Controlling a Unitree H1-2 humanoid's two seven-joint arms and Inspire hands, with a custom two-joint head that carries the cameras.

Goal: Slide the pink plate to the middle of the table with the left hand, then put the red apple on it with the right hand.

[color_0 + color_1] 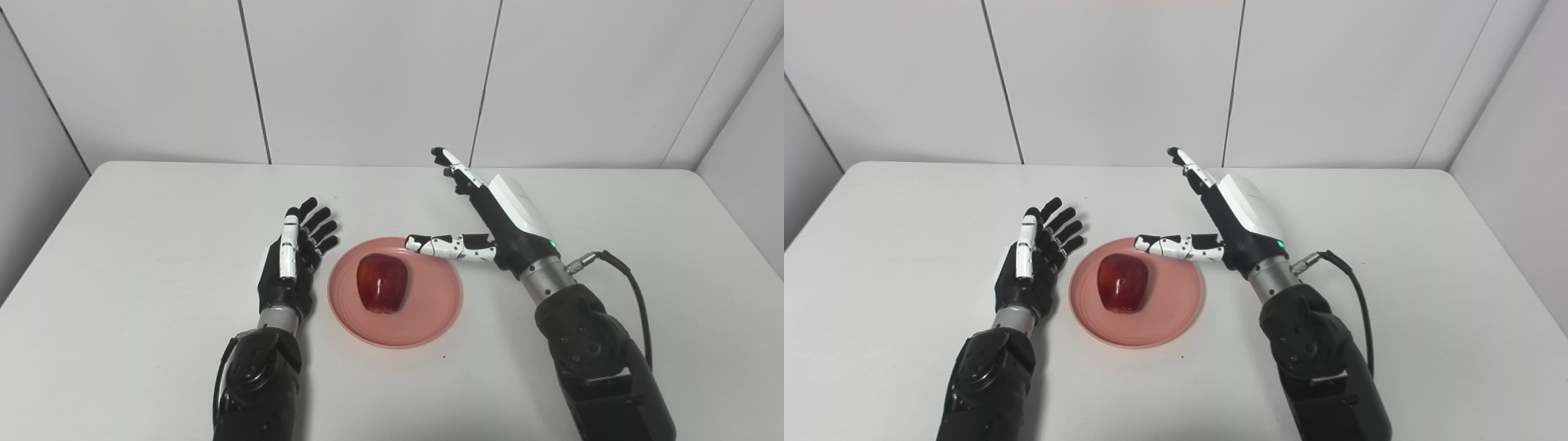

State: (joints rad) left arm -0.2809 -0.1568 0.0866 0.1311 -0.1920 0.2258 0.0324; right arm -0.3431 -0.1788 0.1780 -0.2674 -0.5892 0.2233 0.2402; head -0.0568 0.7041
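Note:
The pink plate [429, 306] lies near the middle of the white table [153, 245]. The red apple [382, 283] rests on the plate's left half, also shown in the right eye view [1123, 282]. My left hand [294, 257] is open, fingers stretched forward, just left of the plate and apart from it. My right hand [490, 214] is open and empty to the right of the plate, fingers pointing up and away, thumb reaching over the plate's far right rim toward the apple without touching it.
White wall panels [367, 73] close off the table at the back and sides. A black cable [631, 288] loops from the right wrist.

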